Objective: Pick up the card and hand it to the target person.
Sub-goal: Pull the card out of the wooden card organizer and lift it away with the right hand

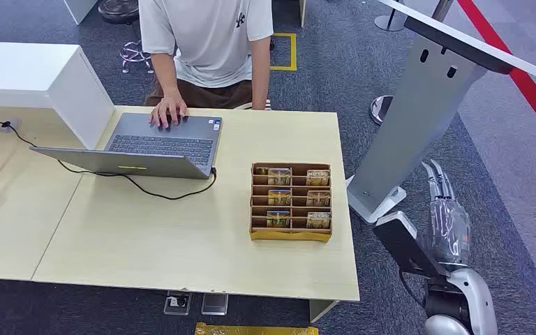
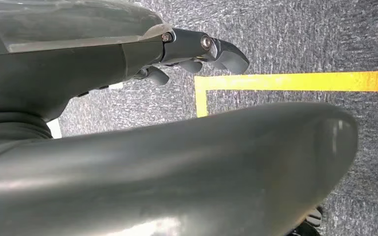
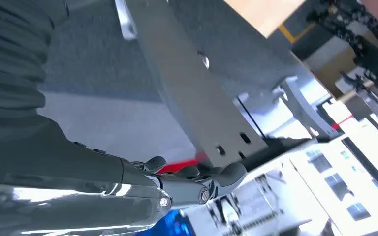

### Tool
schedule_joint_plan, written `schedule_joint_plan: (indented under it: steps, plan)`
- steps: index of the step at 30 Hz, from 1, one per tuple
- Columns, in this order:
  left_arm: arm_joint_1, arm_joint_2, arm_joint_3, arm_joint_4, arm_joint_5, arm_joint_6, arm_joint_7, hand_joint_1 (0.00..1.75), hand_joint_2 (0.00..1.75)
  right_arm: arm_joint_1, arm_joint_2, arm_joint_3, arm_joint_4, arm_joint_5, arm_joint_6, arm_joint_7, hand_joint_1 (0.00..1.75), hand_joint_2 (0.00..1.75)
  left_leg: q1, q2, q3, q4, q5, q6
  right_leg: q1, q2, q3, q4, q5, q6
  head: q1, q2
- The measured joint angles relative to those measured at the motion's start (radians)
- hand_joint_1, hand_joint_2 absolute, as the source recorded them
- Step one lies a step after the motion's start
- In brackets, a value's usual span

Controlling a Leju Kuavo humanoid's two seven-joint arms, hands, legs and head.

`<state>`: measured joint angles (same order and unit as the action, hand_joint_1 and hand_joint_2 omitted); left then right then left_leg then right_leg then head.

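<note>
While a person is resting a hand on the laptop:
Cards: sitting in the slotted box on the table — untouched.
Right hand: raised beside the table, fingers extended, holding nothing.
Left hand: hanging over carpet — fingers loose, empty.

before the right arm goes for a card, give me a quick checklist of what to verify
1. Cards present in the card holder: ok, several slots filled.
2. Holder upright on the table and unblocked: ok.
3. Right hand free: ok, fingers apart, holding nothing, raised beside the table.
4. Left hand free: ok, nothing held, hanging over carpet.
5. Kiosk stand close to the right arm's path: not ok, mind it.
6. Person ready to receive: cannot tell; one hand rests on the laptop.
</note>
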<state>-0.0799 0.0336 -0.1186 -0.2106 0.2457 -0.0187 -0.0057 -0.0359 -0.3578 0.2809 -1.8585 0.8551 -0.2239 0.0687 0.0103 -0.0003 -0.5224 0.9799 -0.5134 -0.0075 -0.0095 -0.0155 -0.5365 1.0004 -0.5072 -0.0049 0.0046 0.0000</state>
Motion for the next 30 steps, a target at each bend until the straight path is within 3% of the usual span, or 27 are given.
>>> schedule_joint_plan:
  steps: [3,7,8,9,12,14,30]
  plan:
    - [0.0,0.0,-0.001,0.0,0.0,0.0,0.0,0.0,0.0,-0.004,0.003,0.014,-0.018,0.049,0.016,0.016,0.0,1.75,0.0,0.0,0.0,0.0,0.0,0.0,0.0,0.0,0.0,0.0,0.0,0.0,0.0,0.0]
    - [0.0,0.0,-0.005,0.0,0.005,-0.004,-0.002,0.0,0.0,-0.016,0.008,0.058,-0.053,0.128,0.109,0.068,0.0,1.75,0.0,0.0,0.0,0.0,0.0,0.0,0.0,0.0,0.0,0.0,0.0,0.0,0.001,0.0]
    - [0.0,0.0,-0.006,0.0,0.006,-0.006,-0.003,0.0,0.0,-0.019,0.01,0.071,-0.059,0.137,0.13,0.077,0.08,1.75,0.0,0.0,0.0,0.0,0.0,0.0,0.0,0.0,0.0,0.0,0.0,0.0,0.001,0.0]
    - [0.0,0.0,-0.007,0.0,0.006,-0.009,-0.004,0.0,0.0,-0.022,0.013,0.085,-0.063,0.14,0.146,0.084,0.38,1.75,0.0,0.0,0.0,0.0,0.0,0.0,0.0,0.0,0.0,0.0,0.0,0.0,0.001,0.0]
    - [0.0,0.0,-0.013,0.0,0.006,-0.013,-0.007,0.0,0.0,-0.033,0.023,0.126,-0.066,0.131,0.173,0.094,1.55,1.75,0.0,0.0,0.0,0.0,0.0,0.0,0.0,0.0,0.0,0.0,0.0,0.0,0.0,0.0]
    - [0.0,0.0,-0.02,0.0,0.006,-0.015,-0.01,0.0,0.0,-0.042,0.029,0.156,-0.063,0.138,0.181,0.105,1.75,1.75,0.0,0.0,0.0,0.0,0.0,0.0,0.0,0.0,0.0,0.0,0.0,0.0,0.0,0.0]
    - [-0.001,0.0,-0.048,0.0,0.013,-0.014,-0.004,0.0,0.0,-0.122,0.115,0.33,0.095,0.338,0.206,0.199,1.75,1.75,0.0,0.0,-0.001,0.0,0.0,0.0,0.0,0.0,0.0,0.0,0.0,0.0,0.0,0.0]
